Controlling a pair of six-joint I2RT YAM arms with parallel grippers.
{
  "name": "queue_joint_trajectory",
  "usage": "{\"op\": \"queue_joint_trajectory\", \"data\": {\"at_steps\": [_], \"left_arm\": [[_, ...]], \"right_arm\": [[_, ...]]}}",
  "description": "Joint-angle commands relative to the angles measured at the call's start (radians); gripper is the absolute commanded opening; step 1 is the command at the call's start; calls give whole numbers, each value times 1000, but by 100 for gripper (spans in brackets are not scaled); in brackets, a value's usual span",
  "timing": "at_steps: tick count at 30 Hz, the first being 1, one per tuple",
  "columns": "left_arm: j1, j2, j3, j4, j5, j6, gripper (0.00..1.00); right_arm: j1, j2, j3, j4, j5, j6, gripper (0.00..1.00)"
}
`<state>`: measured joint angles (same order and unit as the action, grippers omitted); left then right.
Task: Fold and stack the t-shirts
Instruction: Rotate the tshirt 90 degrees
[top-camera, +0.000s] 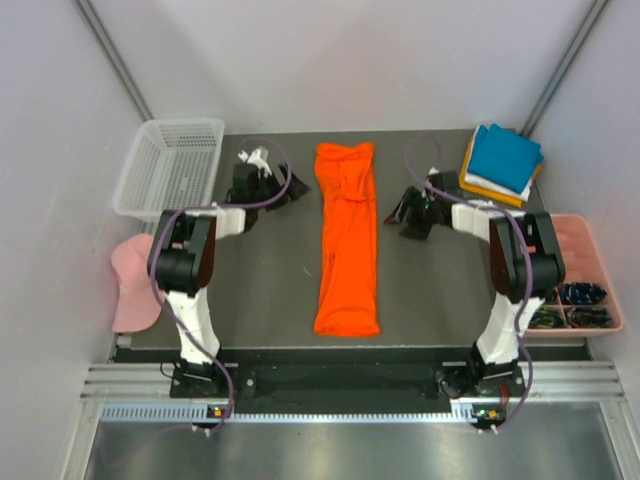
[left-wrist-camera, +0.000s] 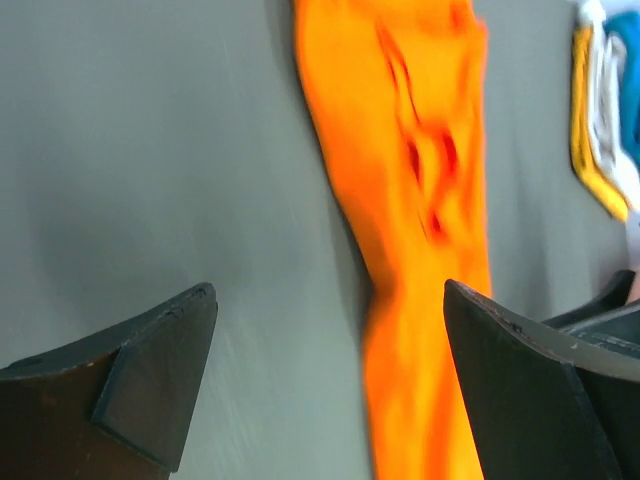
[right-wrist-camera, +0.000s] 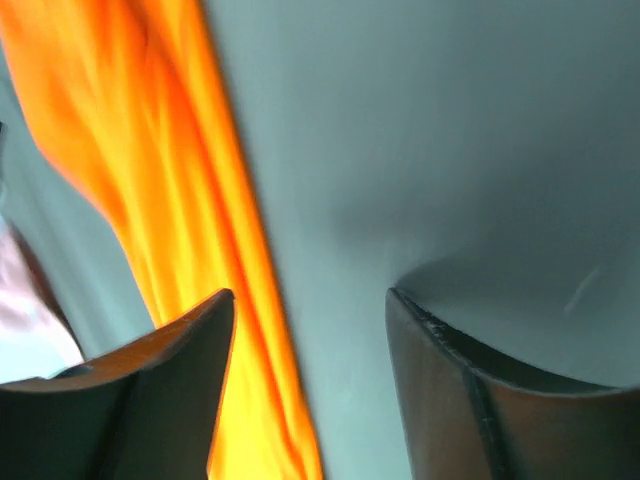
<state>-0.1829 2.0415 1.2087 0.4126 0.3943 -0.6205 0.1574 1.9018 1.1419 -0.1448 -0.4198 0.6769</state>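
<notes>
Found the orange t-shirt (top-camera: 347, 240) lying flat in the middle of the table (top-camera: 250, 290), already narrowed into a long strip running from the far side toward the near side, with some bunching near the far end. Noted a stack of folded t-shirts (top-camera: 502, 165) at the far right corner, teal on top, white and amber beneath.

Observed the left gripper (top-camera: 285, 188) just beside the strip's left flank near its far end, clear of the cloth. Confirmed from the left wrist view: fingers spread fully wide, nothing held, only bare table and the shirt's edge between them.

Observed the right gripper (top-camera: 402, 215) near the strip's right flank, likewise apart from the cloth. Confirmed from the right wrist view: jaws parted to a moderate gap, nothing held, only table surface and the shirt's edge between them.

Also recorded a white basket (top-camera: 170, 165) at far left, a pink cap (top-camera: 130, 280) at the left edge and a pink tray (top-camera: 590, 240) at right.

Judged the step in hand as the interval between folds: lengthwise folding done, crosswise fold not yet made. Judged the next move to call for pinching both corners of one short end through all layers, carrying that end evenly over the other, then transferring the packet onto the stack. Flagged risk of layers slipping apart and of the bunched far end spoiling the fold
</notes>
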Motion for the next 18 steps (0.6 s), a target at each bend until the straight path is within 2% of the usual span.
{"op": "queue_joint_trajectory", "data": {"at_steps": [1, 5, 11, 14, 18], "left_arm": [[-97, -298, -251, -29, -90, -38, 99], [-219, -513, -562, -61, -146, -18, 99], [-358, -780, -875, -60, -176, -91, 99], [-426, -880, -963, -78, -213, -120, 99], [-480, -914, -1014, -58, -232, -139, 99]], "right_arm": [[118, -213, -197, -44, 55, -14, 68], [204, -389, -368, -45, 73, 15, 73], [275, -631, -596, -39, 104, 119, 75], [323, -697, -672, -36, 110, 167, 75], [427, -704, -725, -7, 144, 222, 75]]}}
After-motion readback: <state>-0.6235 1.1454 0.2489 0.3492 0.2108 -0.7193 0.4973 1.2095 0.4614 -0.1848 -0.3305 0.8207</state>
